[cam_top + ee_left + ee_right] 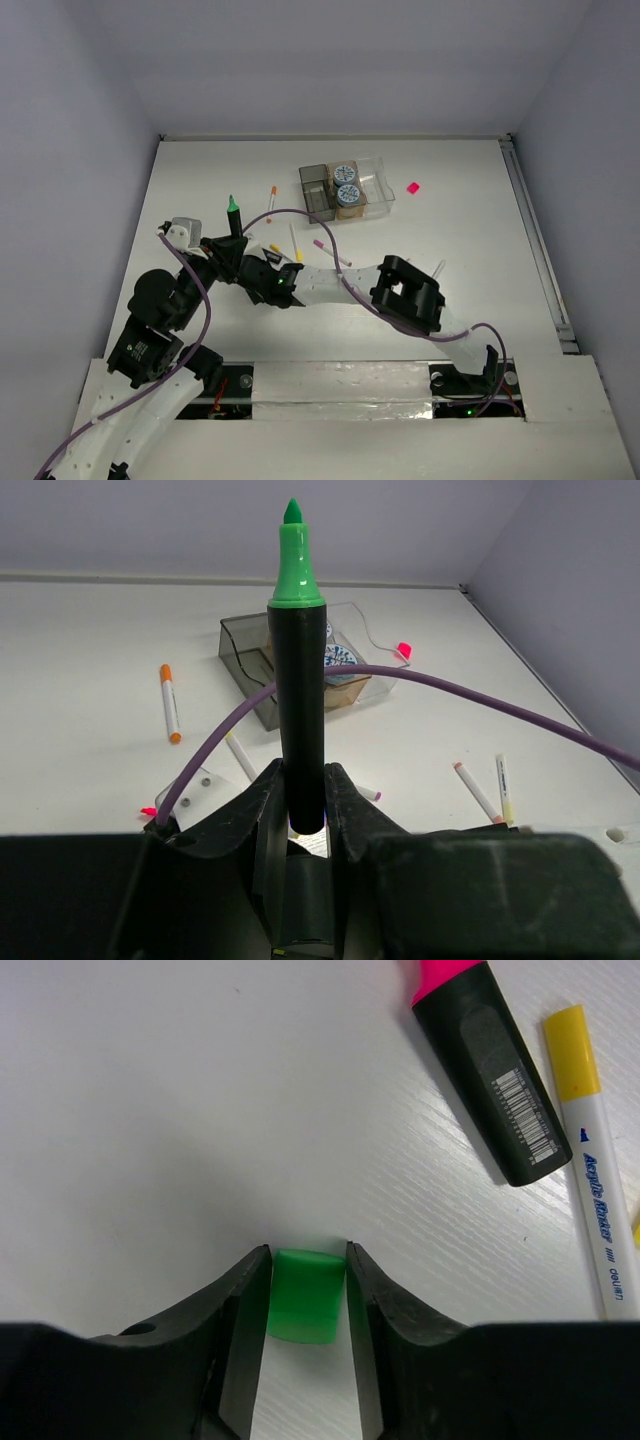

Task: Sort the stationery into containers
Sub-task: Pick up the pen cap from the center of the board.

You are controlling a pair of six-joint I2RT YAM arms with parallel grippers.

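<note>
Left wrist view: the left tool (305, 800) is clamped on a black marker (298, 700) with green tip, upright above the counter (90, 650), bins (250, 645) behind it. The right tool (308, 1260) has a small green piece (305, 1305) on the counter between its fingers (235, 1320); gripped or not, I cannot tell.

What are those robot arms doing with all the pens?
They are sorting stationery into bins. The left gripper holds a black marker with a green tip upright. The right gripper is down on the table, closed around a small green piece. Two tape rolls already sit in the bins; several pens lie loose on the table.
</note>
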